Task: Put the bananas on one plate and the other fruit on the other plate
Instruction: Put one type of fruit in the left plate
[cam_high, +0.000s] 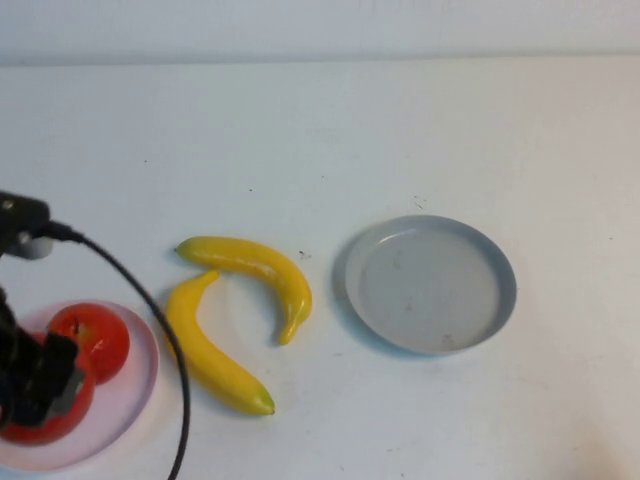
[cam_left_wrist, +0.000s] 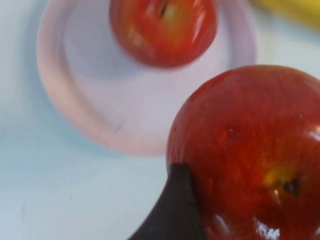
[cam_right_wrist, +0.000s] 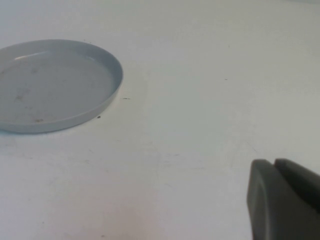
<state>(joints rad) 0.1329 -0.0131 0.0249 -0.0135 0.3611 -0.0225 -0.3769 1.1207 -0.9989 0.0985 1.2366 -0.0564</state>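
Note:
My left gripper (cam_high: 40, 385) is shut on a shiny red apple (cam_high: 45, 425), which fills the left wrist view (cam_left_wrist: 250, 145) beside one dark finger (cam_left_wrist: 175, 210). It holds that apple over the near side of the pale pink plate (cam_high: 140, 385); I cannot tell if it touches. A second red apple (cam_high: 95, 340) lies on that plate (cam_left_wrist: 75, 115). Two yellow bananas (cam_high: 255, 268) (cam_high: 210, 352) lie on the table between the plates. The grey-blue plate (cam_high: 430, 285) is empty. My right gripper (cam_right_wrist: 280, 167) is shut, low over bare table near that plate (cam_right_wrist: 50, 85).
A black cable (cam_high: 150, 310) runs from the left arm across the pink plate's right edge to the front of the table. The right arm is out of the high view. White table stretches behind the fruit and plates.

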